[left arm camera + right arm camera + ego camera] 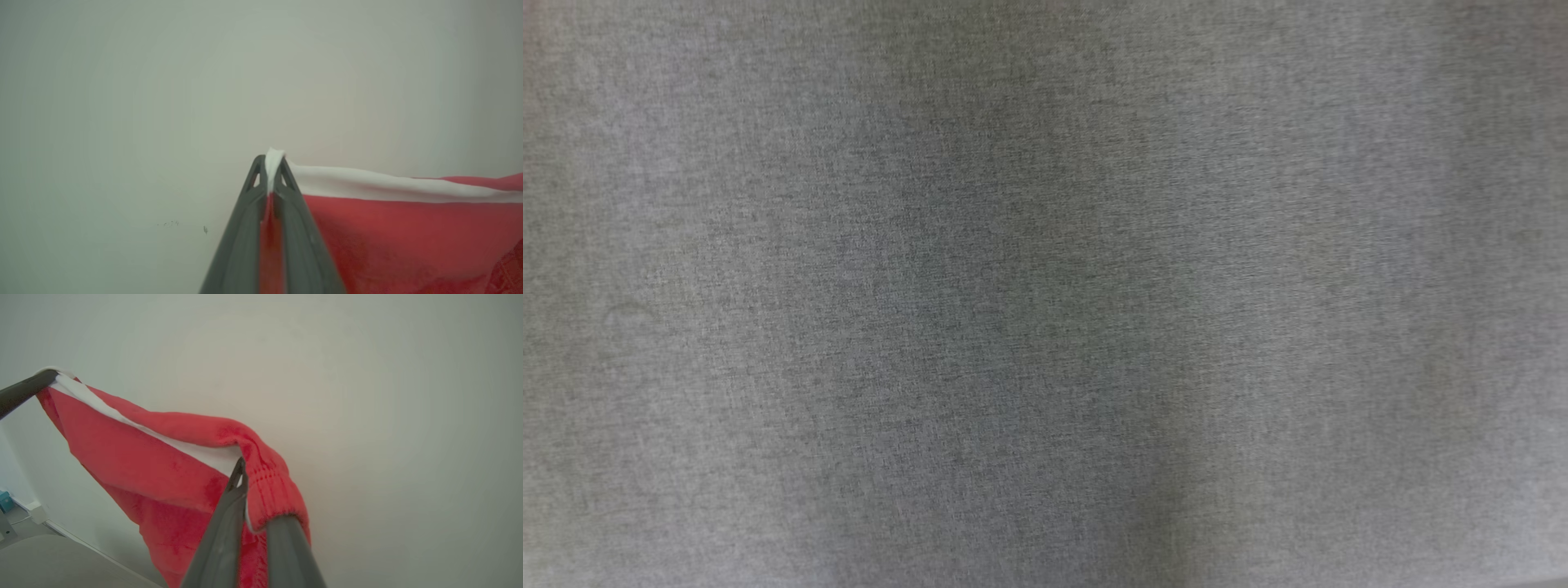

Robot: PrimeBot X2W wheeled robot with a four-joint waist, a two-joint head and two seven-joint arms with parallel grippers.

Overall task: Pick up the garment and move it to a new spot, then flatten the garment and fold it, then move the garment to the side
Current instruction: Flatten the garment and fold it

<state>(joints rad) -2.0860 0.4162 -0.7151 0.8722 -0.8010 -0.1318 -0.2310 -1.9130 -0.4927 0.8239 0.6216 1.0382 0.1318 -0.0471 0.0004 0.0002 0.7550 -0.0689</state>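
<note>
The garment (408, 237) is red fleece with a white band (367, 183) along its top edge, and it hangs in the air in front of a pale wall. In the left wrist view my left gripper (270, 161) is shut on a corner of that band, with white cloth poking out past the tips. Seen from the right wrist, the garment (143, 465) sags between both grippers. My right gripper (245, 473) is shut on its edge, and a ribbed red cuff (273, 490) is draped over one finger, hiding its tip. The left gripper (41, 377) holds the far corner at the upper left.
In the head view there is grey woven cloth (1045, 294), lying flat and plain. The right wrist view has a grey surface (61, 559) at the lower left, with a pale wall (367, 416) behind it. A small teal object (5, 500) sits by the skirting.
</note>
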